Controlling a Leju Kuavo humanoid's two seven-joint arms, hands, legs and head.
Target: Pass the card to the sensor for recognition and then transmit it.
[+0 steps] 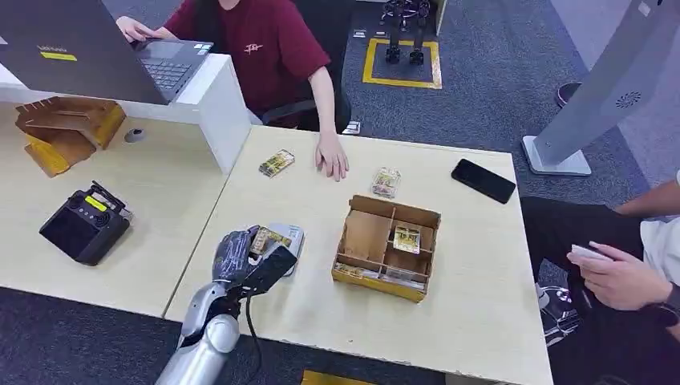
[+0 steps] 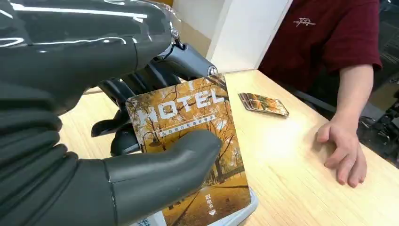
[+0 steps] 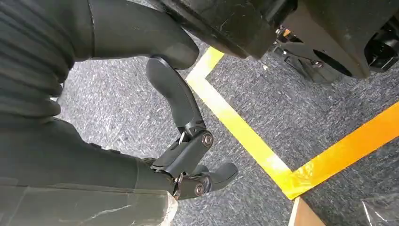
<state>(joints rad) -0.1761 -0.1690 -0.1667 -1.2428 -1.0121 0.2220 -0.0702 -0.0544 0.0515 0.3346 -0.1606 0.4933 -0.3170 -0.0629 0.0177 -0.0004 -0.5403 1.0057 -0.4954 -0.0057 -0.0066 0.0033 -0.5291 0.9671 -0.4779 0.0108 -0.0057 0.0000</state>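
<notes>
The left hand [image 2: 141, 155] pinches the orange autumn-printed hotel card [image 2: 193, 155] between thumb and fingers, just over the flat white sensor pad [image 1: 290, 241] on the pale wooden table [image 1: 481, 321]. Best to lower it flat and keep it steady; the right hand [image 3: 188, 155] hangs empty, fingers loosely apart

A small stack of cards lies beyond the left robot hand [image 1: 244, 258] (a person's hand [image 1: 331, 157] rests farther back), cardboard box [image 1: 388, 245] alongside.

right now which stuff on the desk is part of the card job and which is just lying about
Part of the job:
- hotel card, held by the left hand
- sensor pad under it
- divided card box

Lying about:
- black phone
- black controller
- laptop
</notes>
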